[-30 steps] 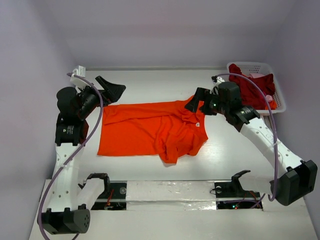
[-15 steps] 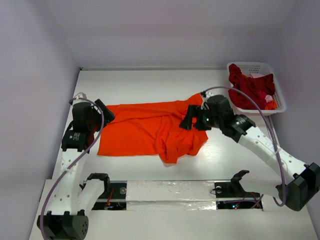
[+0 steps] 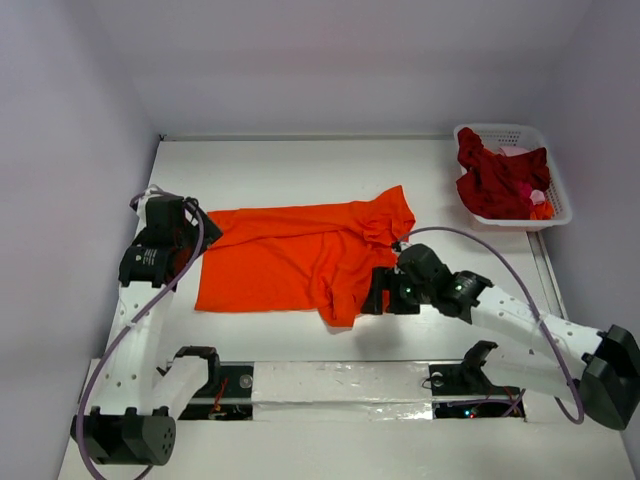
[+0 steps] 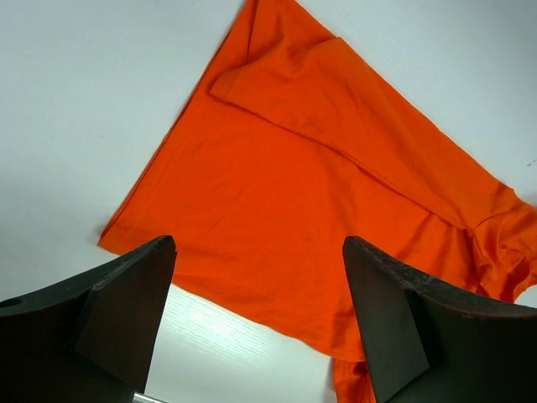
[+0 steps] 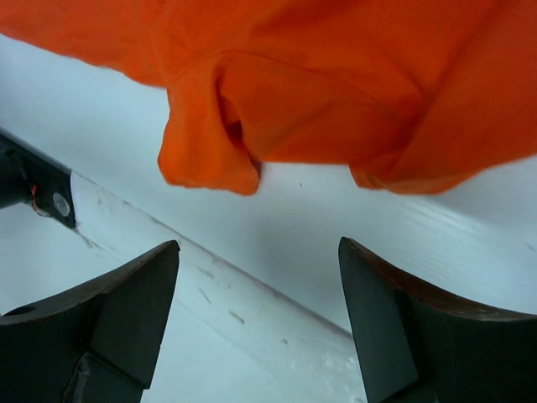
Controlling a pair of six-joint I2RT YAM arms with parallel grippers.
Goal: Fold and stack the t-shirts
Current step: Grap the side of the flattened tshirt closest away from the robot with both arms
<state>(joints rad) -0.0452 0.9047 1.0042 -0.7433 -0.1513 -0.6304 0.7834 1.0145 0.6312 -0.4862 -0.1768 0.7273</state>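
Note:
A bright orange t-shirt (image 3: 300, 252) lies spread on the white table, rumpled and bunched at its right and near side. It also shows in the left wrist view (image 4: 319, 193) and the right wrist view (image 5: 336, 84). My left gripper (image 3: 203, 226) is open and empty at the shirt's left edge (image 4: 260, 252). My right gripper (image 3: 372, 298) is open and empty, just off the bunched sleeve (image 5: 210, 143) at the shirt's near right corner. Dark red t-shirts (image 3: 500, 180) are heaped in the basket.
A white lattice basket (image 3: 555, 180) stands at the back right corner. The walls enclose the table on the left, back and right. A white rail (image 3: 340, 385) with black mounts runs along the near edge, just in front of the right gripper.
Both arms came down from the far side. The right gripper swept toward the near edge, to the shirt's near right corner. The left gripper lowered to the shirt's left edge. The shirt's right part stayed in place.

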